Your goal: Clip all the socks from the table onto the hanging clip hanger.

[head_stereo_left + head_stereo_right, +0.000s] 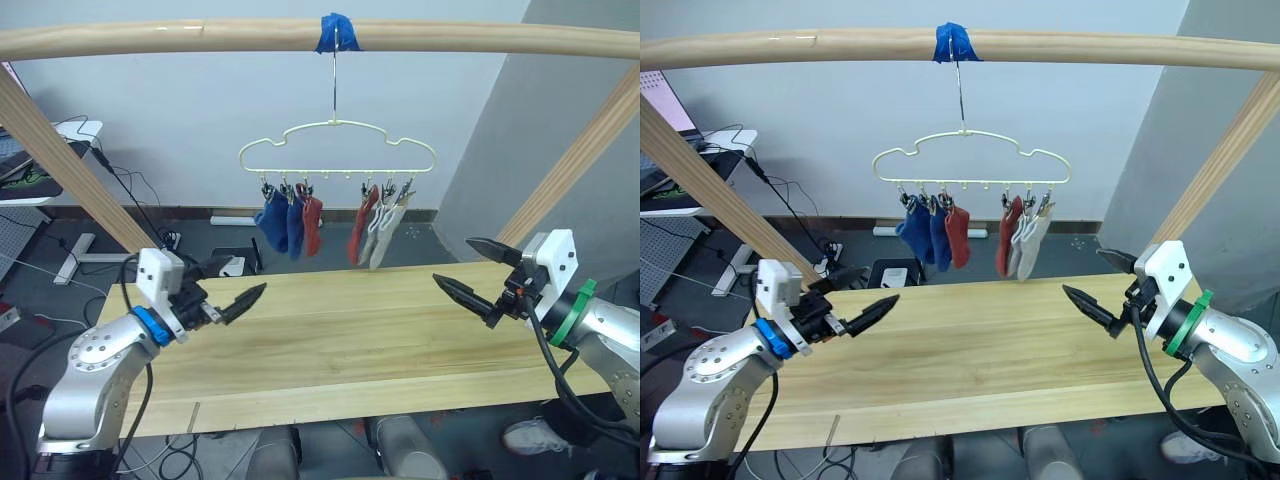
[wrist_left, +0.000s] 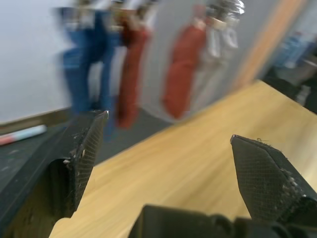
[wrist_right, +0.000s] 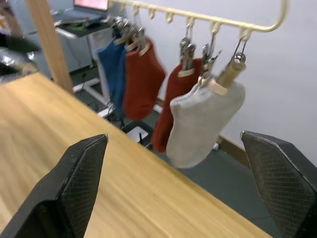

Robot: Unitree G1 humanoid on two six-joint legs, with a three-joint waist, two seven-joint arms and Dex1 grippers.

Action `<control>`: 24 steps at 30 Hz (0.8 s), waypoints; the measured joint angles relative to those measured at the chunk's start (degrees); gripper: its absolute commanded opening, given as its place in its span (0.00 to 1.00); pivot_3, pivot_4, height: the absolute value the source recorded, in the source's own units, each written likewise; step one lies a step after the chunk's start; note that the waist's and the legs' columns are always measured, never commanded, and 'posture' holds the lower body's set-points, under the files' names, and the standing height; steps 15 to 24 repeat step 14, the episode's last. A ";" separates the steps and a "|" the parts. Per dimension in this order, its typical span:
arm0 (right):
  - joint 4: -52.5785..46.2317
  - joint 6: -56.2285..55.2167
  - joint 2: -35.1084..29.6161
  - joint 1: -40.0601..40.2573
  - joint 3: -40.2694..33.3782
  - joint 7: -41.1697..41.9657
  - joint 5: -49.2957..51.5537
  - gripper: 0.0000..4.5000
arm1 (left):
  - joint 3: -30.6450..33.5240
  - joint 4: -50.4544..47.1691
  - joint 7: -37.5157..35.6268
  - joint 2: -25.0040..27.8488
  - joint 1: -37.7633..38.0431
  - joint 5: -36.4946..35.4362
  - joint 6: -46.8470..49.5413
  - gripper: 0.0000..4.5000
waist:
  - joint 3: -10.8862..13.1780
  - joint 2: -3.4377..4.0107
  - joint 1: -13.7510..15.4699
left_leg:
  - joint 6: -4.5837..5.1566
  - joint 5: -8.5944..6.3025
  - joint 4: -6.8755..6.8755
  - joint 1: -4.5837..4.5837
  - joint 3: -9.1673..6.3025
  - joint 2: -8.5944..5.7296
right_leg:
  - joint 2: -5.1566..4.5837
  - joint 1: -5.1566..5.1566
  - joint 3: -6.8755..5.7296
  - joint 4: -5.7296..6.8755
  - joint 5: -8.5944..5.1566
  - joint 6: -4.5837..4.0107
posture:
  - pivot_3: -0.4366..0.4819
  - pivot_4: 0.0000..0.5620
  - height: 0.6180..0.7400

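The left gripper (image 1: 232, 285) hovered with its fingers spread apart and empty over the table (image 1: 350, 350) near its left edge. The right gripper (image 1: 478, 272) hung over the right edge, also spread wide and holding nothing. The top was bare pale wood planks, their grain running left to right. Beyond the far edge lay a dark floor with cables and a grey wall. Above, the hanger (image 1: 338, 148) hung by its hook from a wooden pole (image 1: 200, 38) at a patch of blue tape (image 1: 338, 30), its long axis parallel to the far edge. All six socks (image 1: 330, 222) dangled from its clips, toes down: two blue and one red at left, one red and two grey at right.
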 measured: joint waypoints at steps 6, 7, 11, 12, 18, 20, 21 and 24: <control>4.76 -2.38 3.41 1.75 0.07 0.99 -5.25 1.00 | 0.24 0.05 3.76 2.17 5.32 8.80 -2.78 0.99 | -0.41 -0.37 1.36 | 0.00 0.00 -0.07 0.06 0.00 0.02 | 0.01 -0.01 -0.02 0.05 0.01 0.01 | 0.42 0.23 1.00; 5.34 -2.56 3.50 2.22 0.07 1.56 -5.75 1.00 | 0.44 0.13 3.81 2.17 6.02 9.40 -3.44 0.99 | -0.41 -0.37 1.69 | 0.00 0.00 -0.06 0.07 0.00 0.02 | 0.01 -0.01 -0.02 0.05 -0.01 -0.03 | 0.42 0.22 1.00; 7.22 -3.66 3.54 1.75 -0.09 3.63 -6.80 1.00 | 1.34 0.37 3.86 2.17 6.31 9.99 -4.66 0.99 | -0.52 -0.47 2.62 | 0.00 0.00 -0.02 0.19 0.04 0.02 | 0.01 0.07 0.01 0.08 -0.01 -0.22 | 0.43 0.21 1.00; 7.52 -3.76 3.54 1.72 -0.15 3.88 -6.90 1.00 | 1.56 0.55 3.89 2.17 6.31 10.00 -4.68 0.99 | -0.61 -0.51 2.76 | 0.00 0.00 -0.02 0.24 0.04 0.02 | 0.01 0.10 0.01 0.09 -0.01 -0.23 | 0.43 0.21 1.00; 8.55 -4.15 3.57 1.38 -0.17 4.73 -7.62 1.00 | 1.80 0.80 3.90 2.20 6.29 9.98 -4.46 0.99 | -0.70 -0.54 2.94 | 0.00 0.00 -0.02 0.26 0.06 0.02 | 0.01 0.11 0.01 0.11 -0.02 -0.23 | 0.43 0.20 1.00; 8.55 -4.15 3.57 1.38 -0.17 4.73 -7.62 1.00 | 1.80 0.80 3.90 2.20 6.29 9.98 -4.46 0.99 | -0.70 -0.54 2.94 | 0.00 0.00 -0.02 0.26 0.06 0.02 | 0.01 0.11 0.01 0.11 -0.02 -0.23 | 0.43 0.20 1.00; 8.55 -4.15 3.57 1.38 -0.17 4.73 -7.62 1.00 | 1.80 0.80 3.90 2.20 6.29 9.98 -4.46 0.99 | -0.70 -0.54 2.94 | 0.00 0.00 -0.02 0.26 0.06 0.02 | 0.01 0.11 0.01 0.11 -0.02 -0.23 | 0.43 0.20 1.00; 8.55 -4.15 3.57 1.38 -0.17 4.73 -7.62 1.00 | 1.80 0.80 3.90 2.20 6.29 9.98 -4.46 0.99 | -0.70 -0.54 2.94 | 0.00 0.00 -0.02 0.26 0.06 0.02 | 0.01 0.11 0.01 0.11 -0.02 -0.23 | 0.43 0.20 1.00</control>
